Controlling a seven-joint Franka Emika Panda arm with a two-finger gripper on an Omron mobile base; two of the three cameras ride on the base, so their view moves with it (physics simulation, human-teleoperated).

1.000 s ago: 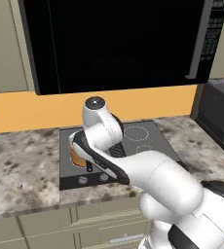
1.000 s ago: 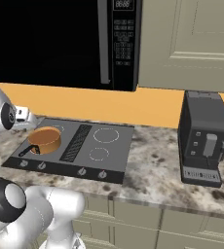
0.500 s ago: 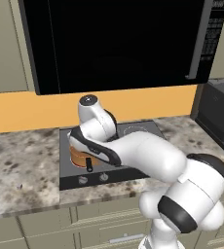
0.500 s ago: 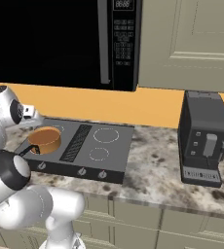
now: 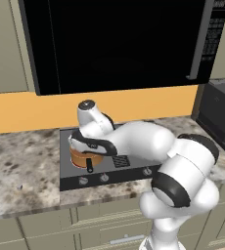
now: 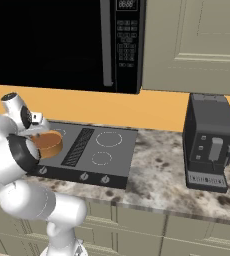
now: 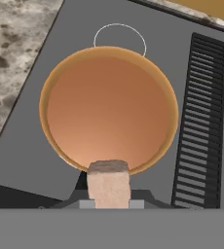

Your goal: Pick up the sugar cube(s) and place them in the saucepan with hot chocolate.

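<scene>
The saucepan (image 7: 109, 104) is round and copper-orange with a brown inside, and it sits on the stove's left burner. It also appears as the saucepan (image 5: 85, 157) with its short black handle (image 5: 89, 166) pointing to the front, and as the saucepan (image 6: 49, 143). My gripper (image 7: 109, 203) hangs straight above the pan's near rim, shut on a tan sugar cube (image 7: 108, 179) held between its fingertips. My arm's wrist covers the pan's top in the left base view.
The dark cooktop (image 5: 134, 171) has a vent grille (image 7: 196, 121) to the right of the pan and knobs (image 5: 103, 178) along its front. A black coffee machine (image 6: 209, 142) stands at the right. A microwave (image 6: 62, 45) hangs overhead. A tiny pale speck (image 5: 20, 186) lies on the left counter.
The arm has folded in towards the stove, and the hand has shifted slightly over the saucepan. The pan has not moved.
</scene>
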